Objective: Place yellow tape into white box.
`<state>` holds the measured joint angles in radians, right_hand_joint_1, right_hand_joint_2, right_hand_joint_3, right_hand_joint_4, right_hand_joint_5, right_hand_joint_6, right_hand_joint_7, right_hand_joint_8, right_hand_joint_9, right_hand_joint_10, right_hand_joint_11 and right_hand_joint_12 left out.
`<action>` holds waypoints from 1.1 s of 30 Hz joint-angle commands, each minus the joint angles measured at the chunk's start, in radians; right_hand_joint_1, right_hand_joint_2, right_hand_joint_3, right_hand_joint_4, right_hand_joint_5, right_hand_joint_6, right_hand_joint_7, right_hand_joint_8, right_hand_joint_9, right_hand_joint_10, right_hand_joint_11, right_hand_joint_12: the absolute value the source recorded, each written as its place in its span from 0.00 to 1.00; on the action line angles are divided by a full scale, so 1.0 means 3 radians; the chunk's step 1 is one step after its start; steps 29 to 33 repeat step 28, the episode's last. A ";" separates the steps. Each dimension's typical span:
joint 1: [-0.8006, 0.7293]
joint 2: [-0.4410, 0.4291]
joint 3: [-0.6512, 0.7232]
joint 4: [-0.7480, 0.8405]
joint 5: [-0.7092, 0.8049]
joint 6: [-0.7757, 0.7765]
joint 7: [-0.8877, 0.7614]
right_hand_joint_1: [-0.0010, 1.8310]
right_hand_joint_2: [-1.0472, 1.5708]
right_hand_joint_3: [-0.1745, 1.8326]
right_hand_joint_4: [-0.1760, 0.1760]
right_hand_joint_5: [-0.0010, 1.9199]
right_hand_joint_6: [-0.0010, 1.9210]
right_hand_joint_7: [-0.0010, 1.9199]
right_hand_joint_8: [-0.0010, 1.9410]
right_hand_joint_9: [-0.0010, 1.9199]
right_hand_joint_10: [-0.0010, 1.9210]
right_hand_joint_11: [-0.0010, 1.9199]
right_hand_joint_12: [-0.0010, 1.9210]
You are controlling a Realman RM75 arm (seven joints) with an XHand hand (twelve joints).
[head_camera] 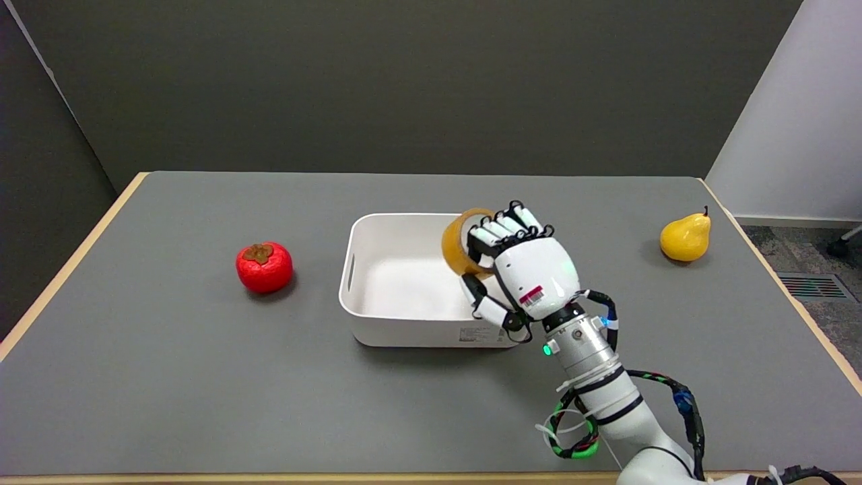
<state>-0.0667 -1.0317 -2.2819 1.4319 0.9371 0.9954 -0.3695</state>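
The white box (377,323) stands open-topped in the middle of the grey table, with nothing lying on its visible floor. My right hand (522,269) hovers over the box's right end and grips the yellow tape (458,244), a translucent amber roll held on edge. The fingers curl over the roll's top and the thumb comes in from below. The tape is above the box's right inner part, off the floor. The right wall of the box is hidden behind the hand.
A red persimmon-like fruit (264,267) lies left of the box. A yellow pear (685,236) stands near the table's right edge. The table's wooden edge (67,263) runs along the left and near sides.
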 commanded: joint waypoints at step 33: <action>-0.0054 0.0433 0.1510 0.0502 0.0557 0.0393 0.1481 0.23 0.62 0.51 0.60 0.00 0.12 0.00 0.04 0.00 0.11 0.00 0.35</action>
